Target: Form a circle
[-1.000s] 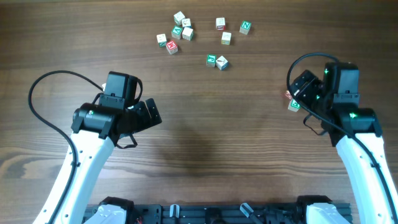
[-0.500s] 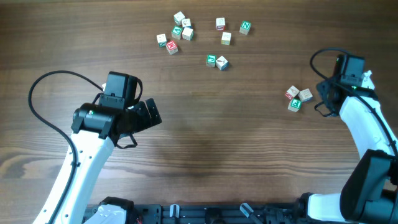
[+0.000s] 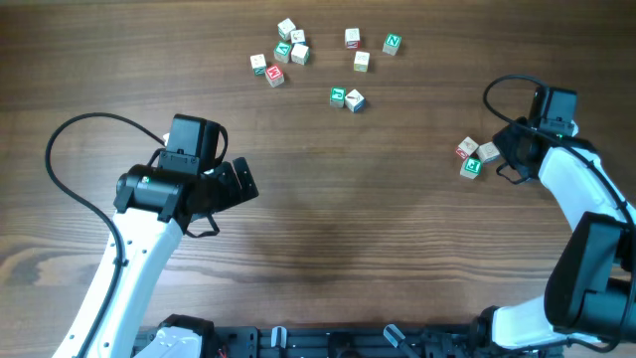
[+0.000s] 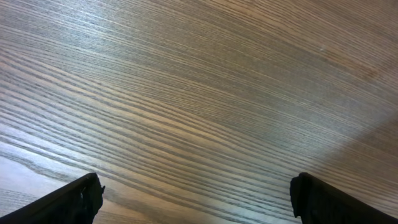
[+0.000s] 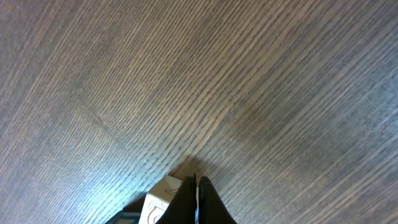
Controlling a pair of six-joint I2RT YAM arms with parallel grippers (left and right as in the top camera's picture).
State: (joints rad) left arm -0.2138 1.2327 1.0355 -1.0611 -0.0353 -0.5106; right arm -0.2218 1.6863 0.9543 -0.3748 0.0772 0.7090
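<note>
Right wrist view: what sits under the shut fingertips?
The right gripper is shut over bare table. One pale letter cube shows beside its tips at the frame's bottom edge. The fingers cover part of the cube, so contact cannot be told.

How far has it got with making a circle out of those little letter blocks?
Barely started. Done: three cubes sit bunched together on the right, but they form no ring. In hand: nothing. The right gripper is shut and empty beside that group, and the left gripper is open, away from any cube. Left: the scattered cubes on the far side lie loose and probably need arranging into a ring.
</note>
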